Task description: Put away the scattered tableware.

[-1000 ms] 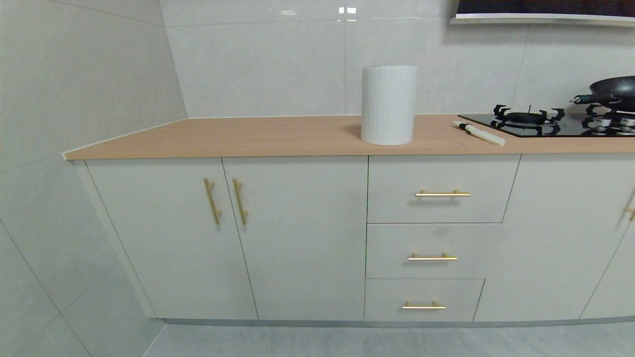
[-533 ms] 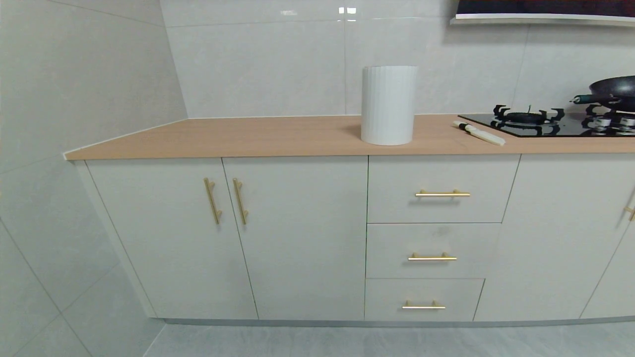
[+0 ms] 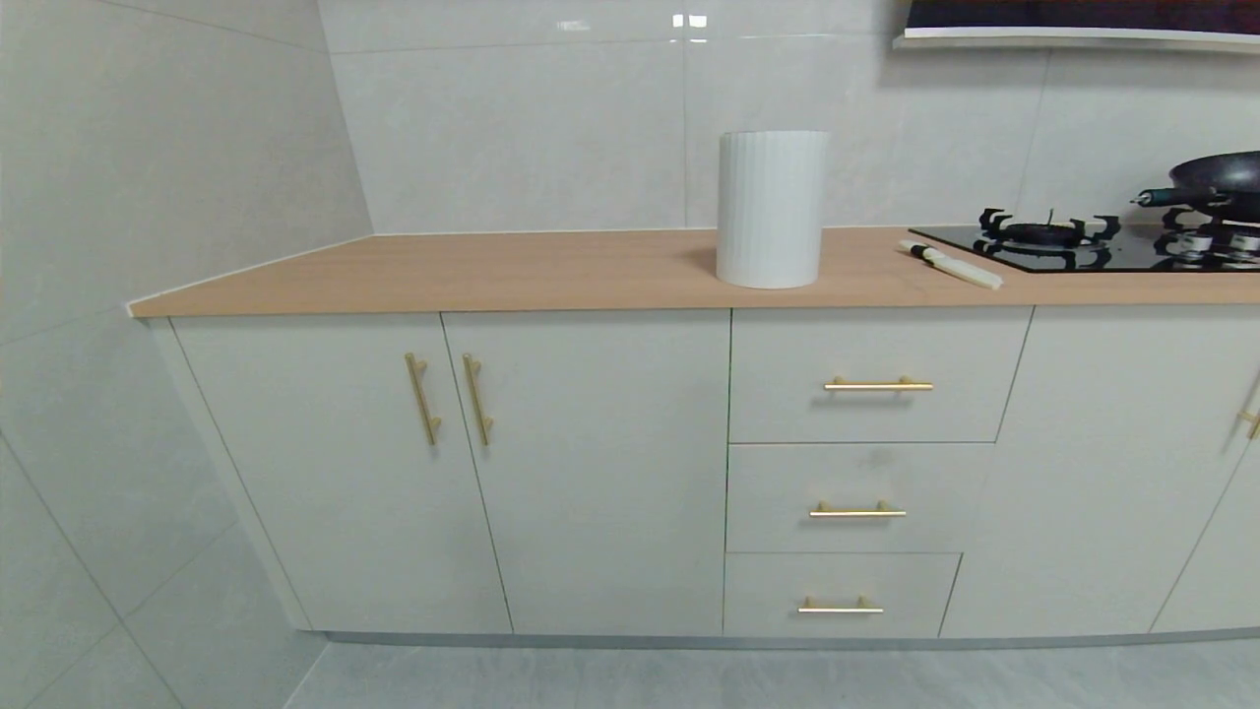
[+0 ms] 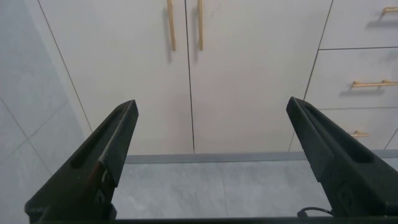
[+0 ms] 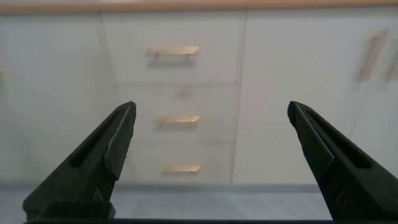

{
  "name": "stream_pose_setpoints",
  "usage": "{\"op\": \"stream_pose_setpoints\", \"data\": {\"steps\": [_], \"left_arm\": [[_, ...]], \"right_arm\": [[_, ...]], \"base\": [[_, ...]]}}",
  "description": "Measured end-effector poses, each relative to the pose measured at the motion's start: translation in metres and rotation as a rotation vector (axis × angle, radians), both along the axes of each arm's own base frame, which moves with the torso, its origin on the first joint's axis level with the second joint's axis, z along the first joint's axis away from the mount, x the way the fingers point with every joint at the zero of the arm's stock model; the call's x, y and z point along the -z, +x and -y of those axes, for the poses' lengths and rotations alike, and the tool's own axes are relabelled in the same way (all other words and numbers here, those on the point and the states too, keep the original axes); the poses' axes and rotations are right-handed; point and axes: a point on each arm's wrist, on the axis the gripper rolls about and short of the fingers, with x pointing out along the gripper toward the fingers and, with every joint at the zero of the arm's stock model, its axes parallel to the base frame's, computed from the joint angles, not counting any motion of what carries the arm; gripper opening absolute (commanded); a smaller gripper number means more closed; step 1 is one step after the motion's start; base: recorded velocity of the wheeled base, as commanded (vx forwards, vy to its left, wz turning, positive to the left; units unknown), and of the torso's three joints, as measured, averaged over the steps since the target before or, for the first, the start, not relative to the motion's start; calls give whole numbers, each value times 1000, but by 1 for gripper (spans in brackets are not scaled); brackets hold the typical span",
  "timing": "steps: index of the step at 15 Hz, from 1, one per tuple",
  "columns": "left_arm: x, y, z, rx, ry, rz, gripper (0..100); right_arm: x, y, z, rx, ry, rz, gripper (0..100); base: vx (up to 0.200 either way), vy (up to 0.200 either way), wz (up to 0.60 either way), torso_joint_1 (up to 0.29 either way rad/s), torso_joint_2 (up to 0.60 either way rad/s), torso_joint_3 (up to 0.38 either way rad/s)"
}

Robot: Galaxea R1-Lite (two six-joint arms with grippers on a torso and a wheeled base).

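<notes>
The left gripper (image 4: 211, 106) hangs low in front of the doors (image 4: 186, 74), above the floor (image 4: 211, 186). Its jaws are spread wide with nothing between them. The right gripper (image 5: 211, 106) faces the drawers (image 5: 174, 81), jaws likewise wide apart and empty. All three drawers and both doors are closed.

Above them runs the counter (image 3: 492, 271). A white ribbed holder (image 3: 771, 209) stands upright on it, over the seam between doors and drawers. To its right a pale utensil (image 3: 951, 264) with a dark end lies flat on the counter, between the holder and the stove (image 3: 1083, 251), just beside the stove's near corner. A dark pan (image 3: 1221, 177) sits on the stove's right burner, against the tiled wall (image 3: 512, 128).
</notes>
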Motion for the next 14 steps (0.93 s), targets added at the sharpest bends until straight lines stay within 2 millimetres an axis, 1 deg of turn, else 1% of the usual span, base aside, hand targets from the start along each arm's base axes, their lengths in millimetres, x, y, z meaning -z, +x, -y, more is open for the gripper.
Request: {"op": "stream_pose_setpoints", "data": {"steps": [4, 14], "left_arm": [[0, 0, 0, 0, 0, -1, 100], [0, 0, 0, 0, 7, 0, 100]], "right_arm": [[9, 2, 0, 6, -3, -51, 100], [10, 2, 0, 7, 1, -60, 100]], "base": [[0, 0, 0, 0, 0, 0], [0, 0, 0, 0, 0, 0]]}}
